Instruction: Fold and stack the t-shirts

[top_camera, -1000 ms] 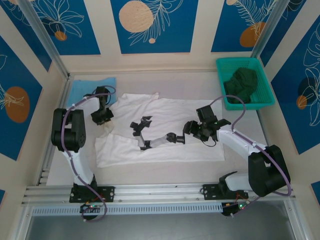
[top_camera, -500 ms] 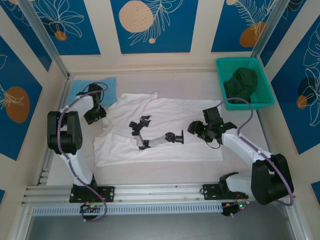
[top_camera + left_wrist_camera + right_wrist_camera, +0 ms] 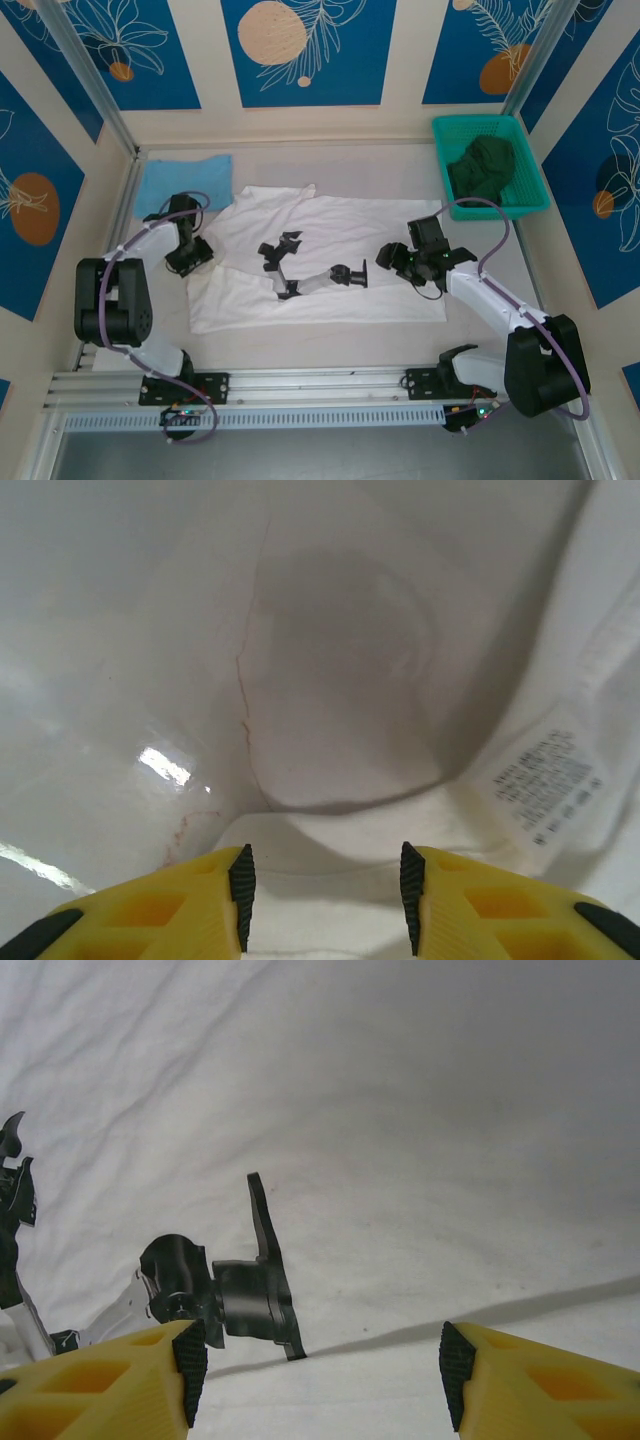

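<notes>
Overhead view of a pale surface (image 3: pixel 330 160) with two robot arms reaching in from the bottom edge. A large white t-shirt (image 3: pixel 330 225) lies spread flat across the middle of the frame, with a black print (image 3: pixel 310 272) on its chest. A light-blue t-shirt (image 3: pixel 185 180) lies folded in the upper left, just beyond the white one's corner. A green basket (image 3: pixel 530 170) sits in the upper right and holds a dark green cloth (image 3: pixel 482 165).

The left gripper (image 3: pixel 188 257) is at the white shirt's left edge. In its wrist view the left gripper (image 3: pixel 322 880) has its yellow fingers (image 3: pixel 140 910) partly apart at the bottom of the frame. White cloth lies loose in the gap, not pinched, and a care label (image 3: pixel 545 780) shows at the right.

The right gripper (image 3: pixel 392 262) is over the shirt's right half. In its wrist view the right gripper (image 3: pixel 315 1360) stands wide open over the white cloth, holding nothing, with the print at the lower left.
</notes>
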Motion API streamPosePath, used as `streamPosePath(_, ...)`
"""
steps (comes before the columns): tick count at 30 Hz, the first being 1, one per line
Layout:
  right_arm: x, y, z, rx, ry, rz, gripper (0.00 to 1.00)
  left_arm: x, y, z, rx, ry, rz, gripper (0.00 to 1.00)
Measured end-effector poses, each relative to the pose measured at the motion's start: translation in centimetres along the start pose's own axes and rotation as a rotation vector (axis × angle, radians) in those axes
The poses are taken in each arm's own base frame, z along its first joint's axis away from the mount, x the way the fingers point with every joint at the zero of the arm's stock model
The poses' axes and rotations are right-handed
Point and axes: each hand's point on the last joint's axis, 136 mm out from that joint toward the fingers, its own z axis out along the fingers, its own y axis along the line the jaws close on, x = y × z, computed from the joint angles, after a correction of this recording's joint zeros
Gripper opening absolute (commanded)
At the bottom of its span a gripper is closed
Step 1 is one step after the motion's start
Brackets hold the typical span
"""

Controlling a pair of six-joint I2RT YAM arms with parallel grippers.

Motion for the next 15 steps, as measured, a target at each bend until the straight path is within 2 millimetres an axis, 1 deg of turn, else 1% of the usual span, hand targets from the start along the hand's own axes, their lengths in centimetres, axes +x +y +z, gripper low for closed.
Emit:
streamPosePath(3,-0.2,-0.2,0.0,0.004,-0.003,0.008,0.65,0.2,0.2,0.9,-0.015,0.009,-0.001,0.4)
streamPosePath(6,-0.2,-0.6,0.0,0.008,-0.003,0.02,0.65,0.3,0.6,1.4,-0.034,0.009,-0.008,0.32)
streamPosePath(10,-0.5,-1.4,0.0,0.021,-0.006,0.058,0.65,0.3,1.2,1.7,-0.065,-0.001,-0.011,0.25)
streamPosePath(12,-0.9,-2.0,0.0,0.028,-0.014,0.097,0.65,0.3,1.5,1.7,-0.075,-0.009,-0.011,0.23)
streamPosePath(15,-1.4,-4.0,-0.1,0.049,-0.018,0.188,0.65,0.5,2.2,1.6,-0.096,-0.023,-0.013,0.23)
